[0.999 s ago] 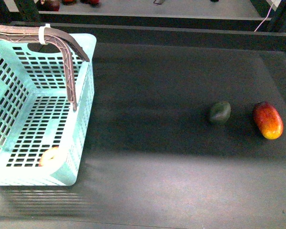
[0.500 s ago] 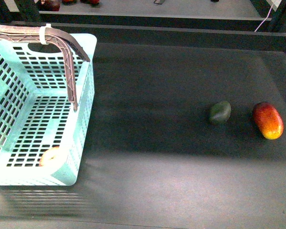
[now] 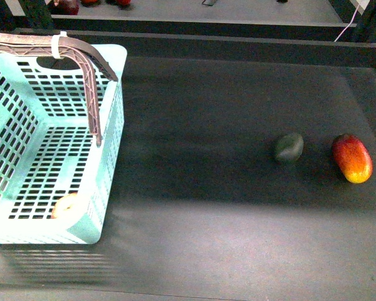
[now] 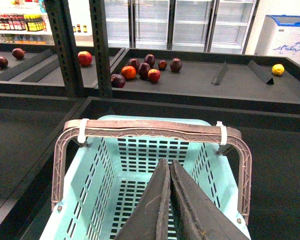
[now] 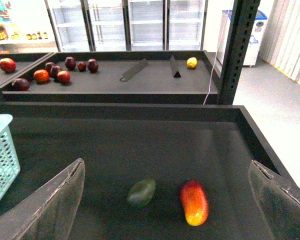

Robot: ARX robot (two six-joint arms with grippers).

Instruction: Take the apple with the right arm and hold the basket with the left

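Apple (image 3: pixel 67 205) inside basket (image 3: pixel 111 135) — right tool (image 5: pixel 165 200) elsewhere.

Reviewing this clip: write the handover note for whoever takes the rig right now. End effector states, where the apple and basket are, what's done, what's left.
Left end effector: shut, empty, poised over the basket, not gripping it.
Right end effector: open, empty, above the table facing the green fruit and the elongated red-yellow fruit.
Apple: already lying in the basket's near corner, at the table's left.
Done: apple in basket.
Left: nothing grips the basket or its brown handle yet.
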